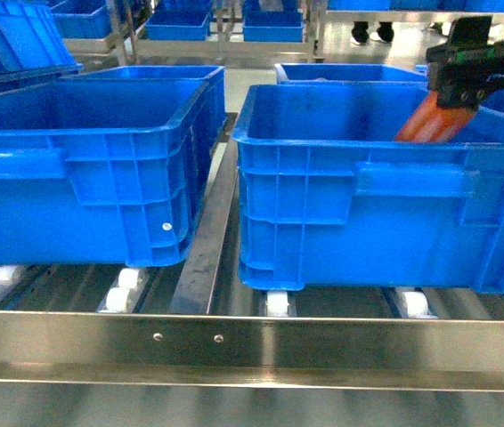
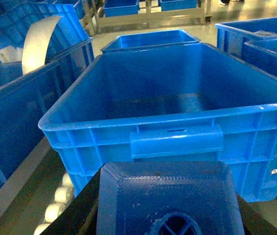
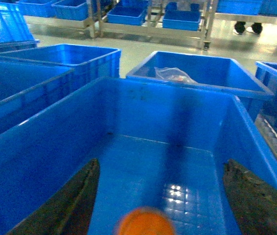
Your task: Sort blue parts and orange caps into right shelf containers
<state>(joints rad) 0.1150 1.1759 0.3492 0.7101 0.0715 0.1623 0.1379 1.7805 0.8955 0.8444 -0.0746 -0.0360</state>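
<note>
Orange cap (image 1: 430,123) hangs blurred over our right crate (image 1: 386,191), right gripper (image 3: 160,196) spread wide, so it drops inside. Our left gripper (image 2: 168,196) clenches the blue part (image 2: 168,196) before its own crate (image 2: 177,105), ready.

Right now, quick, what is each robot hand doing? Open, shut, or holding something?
Left gripper: shut on a blue part, in front of a blue crate.
Right gripper: fingers spread open, an orange cap blurred below them.
</note>
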